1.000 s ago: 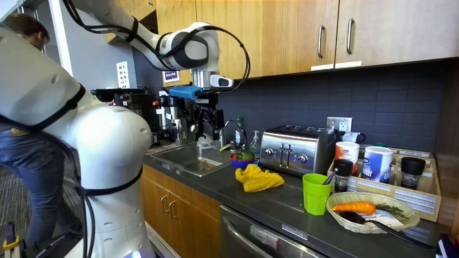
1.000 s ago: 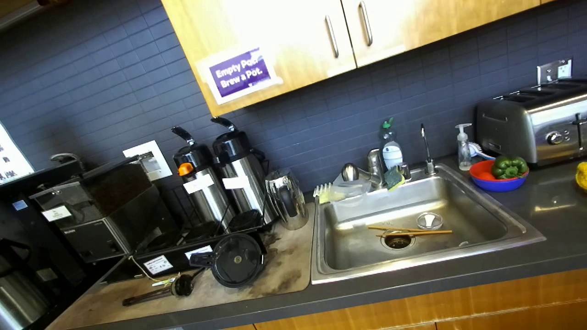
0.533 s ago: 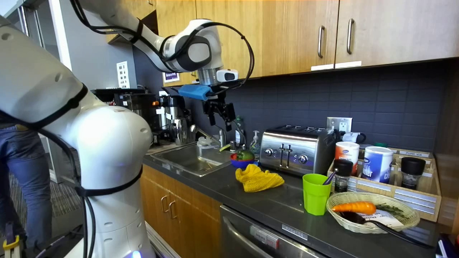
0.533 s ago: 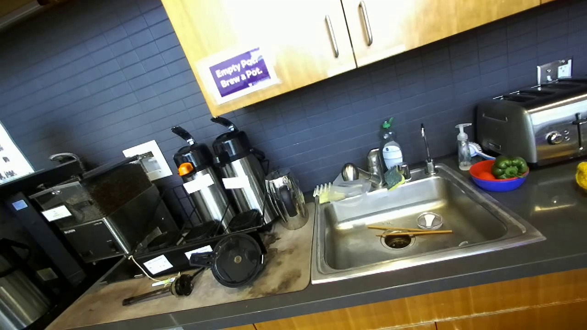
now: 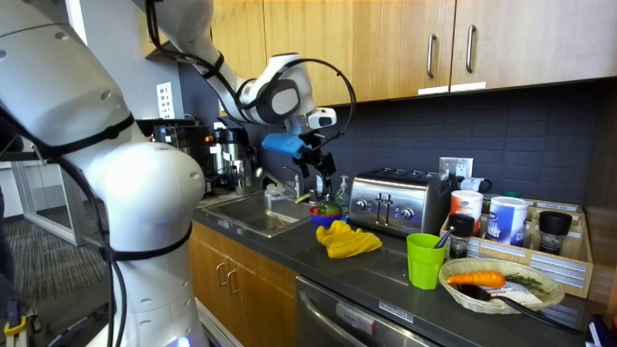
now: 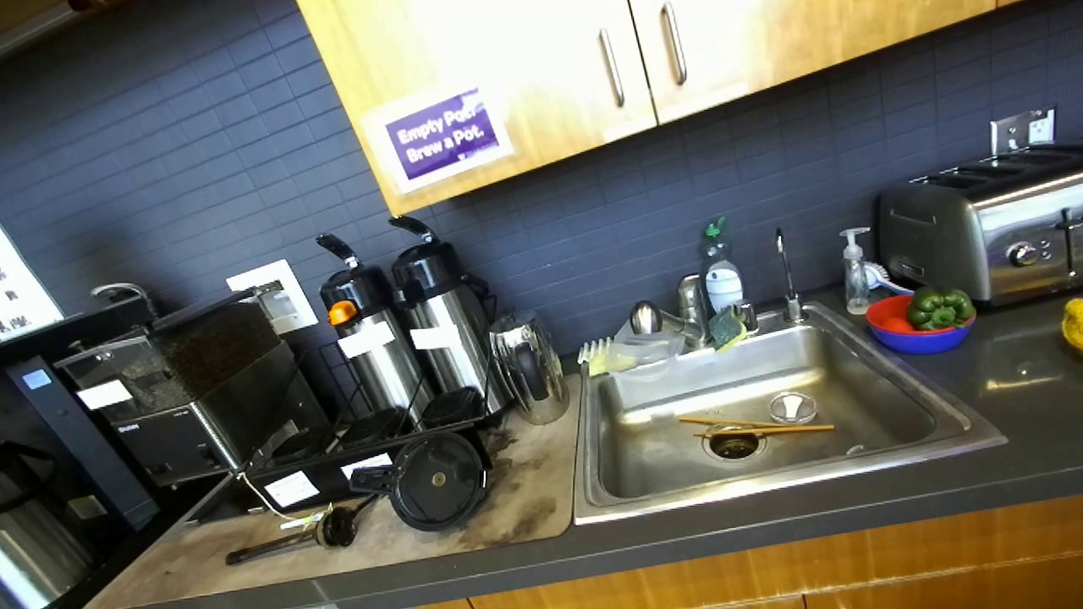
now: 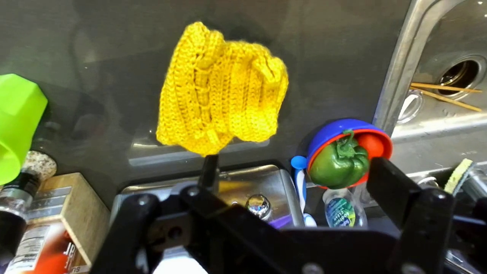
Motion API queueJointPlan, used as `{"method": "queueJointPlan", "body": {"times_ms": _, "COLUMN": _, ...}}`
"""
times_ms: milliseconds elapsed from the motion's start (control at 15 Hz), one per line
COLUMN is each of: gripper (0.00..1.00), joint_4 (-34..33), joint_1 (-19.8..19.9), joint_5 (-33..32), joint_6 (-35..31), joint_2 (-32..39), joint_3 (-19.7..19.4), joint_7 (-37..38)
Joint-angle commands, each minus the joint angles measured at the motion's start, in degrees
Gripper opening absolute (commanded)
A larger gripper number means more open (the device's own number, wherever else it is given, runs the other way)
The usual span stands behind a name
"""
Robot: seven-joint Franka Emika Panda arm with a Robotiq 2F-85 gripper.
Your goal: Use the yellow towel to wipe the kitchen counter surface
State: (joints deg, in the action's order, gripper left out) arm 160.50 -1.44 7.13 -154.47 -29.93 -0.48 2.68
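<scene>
The yellow towel [image 5: 347, 241] is a bunched knitted cloth lying on the dark kitchen counter [image 5: 368, 272]. Only its edge [image 6: 1074, 323] shows at the right border in an exterior view. In the wrist view the whole towel [image 7: 224, 95] lies at upper middle, on the dark counter surface [image 7: 114, 38]. My gripper [image 5: 316, 177] is open and empty, in the air above the bowl and the sink's right end, behind and higher than the towel. In the wrist view the gripper's [image 7: 295, 167] fingers are wide apart; one fingertip overlaps the towel's lower edge in the picture, without evident contact.
A blue-and-red bowl [image 5: 327, 220] with a green pepper [image 7: 338, 163] stands between towel and sink [image 6: 761, 474]. A steel toaster [image 5: 385, 205] stands behind the towel. A green cup [image 5: 425, 262] and a wicker basket [image 5: 501, 308] are to the right. Upper cabinets [image 5: 400, 53] hang above.
My gripper has moved right in an exterior view, from over the sink toward the bowl, and tilted. The towel has not moved. The person at the left has mostly left the view.
</scene>
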Motion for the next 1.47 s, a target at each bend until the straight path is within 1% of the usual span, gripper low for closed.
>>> {"method": "queueJointPlan", "body": {"times_ms": 0, "gripper": 1.00, "joint_4": -1.97, "joint_1": -0.91, "joint_5": 0.75, "joint_6": -5.16, "joint_2": 8.19, "joint_3": -1.29, "joint_7": -1.19}}
{"method": "queueJointPlan", "body": {"times_ms": 267, "gripper": 1.00, "joint_4": -3.86, "joint_1": -0.37, "joint_5": 0.53, "joint_6": -7.20, "joint_2": 14.62, "joint_3": -1.34, "joint_7": -0.39}}
{"method": "queueJointPlan", "body": {"times_ms": 533, "gripper": 1.00, "joint_4": -6.01, "joint_1": 0.28, "joint_5": 0.06, "joint_6": -7.52, "joint_2": 20.13, "joint_3": -1.14, "joint_7": 0.13}}
{"method": "queueJointPlan", "body": {"times_ms": 1067, "gripper": 1.00, "joint_4": -11.01, "joint_1": 1.72, "joint_5": -1.20, "joint_6": -7.00, "joint_2": 28.78, "joint_3": -0.98, "joint_7": 0.95}}
{"method": "queueJointPlan", "body": {"times_ms": 1400, "gripper": 1.00, "joint_4": -14.25, "joint_1": 1.88, "joint_5": -0.96, "joint_6": -6.35, "joint_2": 32.89, "joint_3": -0.92, "joint_7": 1.04}}
